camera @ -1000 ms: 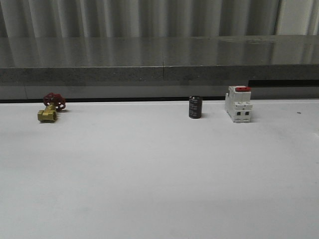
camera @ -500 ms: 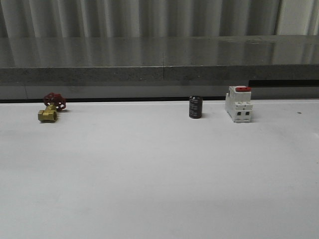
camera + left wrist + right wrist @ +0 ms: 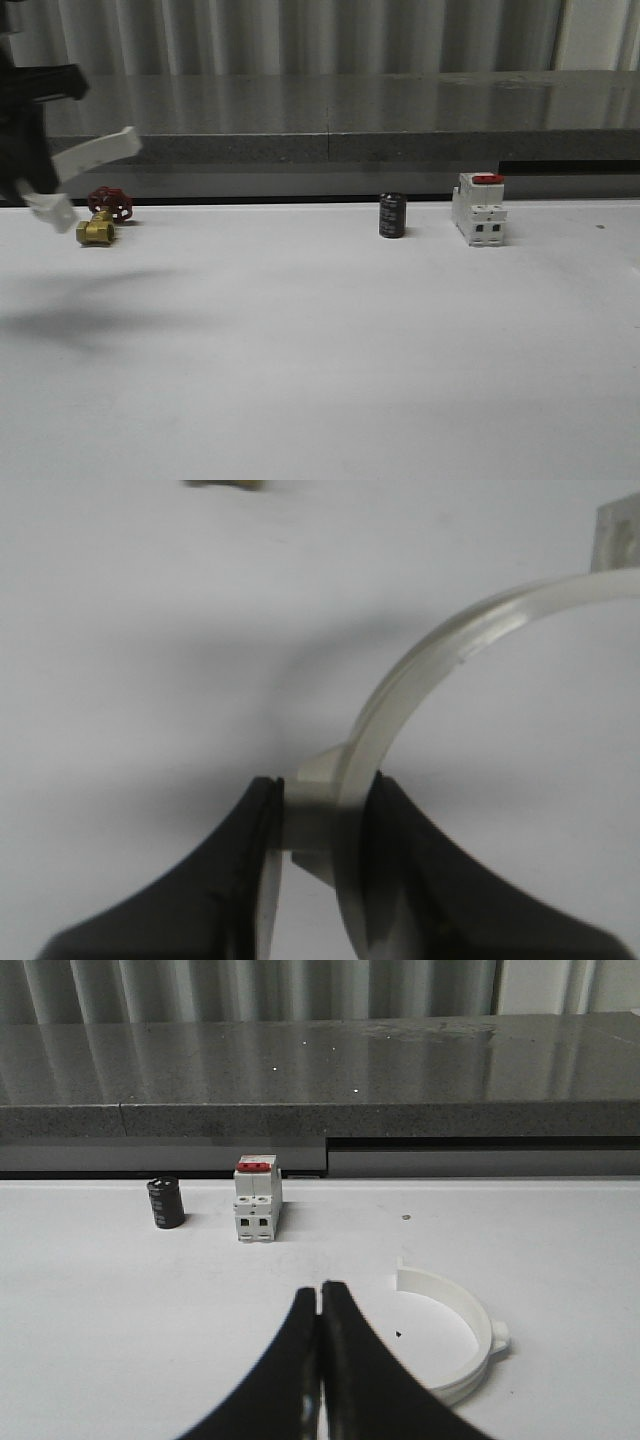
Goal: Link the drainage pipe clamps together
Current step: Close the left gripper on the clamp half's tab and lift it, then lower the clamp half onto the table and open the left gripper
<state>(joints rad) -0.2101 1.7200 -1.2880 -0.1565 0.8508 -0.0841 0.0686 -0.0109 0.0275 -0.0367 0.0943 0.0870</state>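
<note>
Carrying step in hand: left gripper [image 3: 320,830] clamped on one clamp half [image 3: 420,700], aloft at nine o'clock; right gripper [image 3: 319,1360] closed, empty; second half [image 3: 455,1335] lying just beside it, calling for pickup, then mating ends.

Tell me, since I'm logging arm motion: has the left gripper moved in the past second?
Yes. The left gripper, shut on a clamp half, has entered the front view at far left, above the brass valve.
</note>
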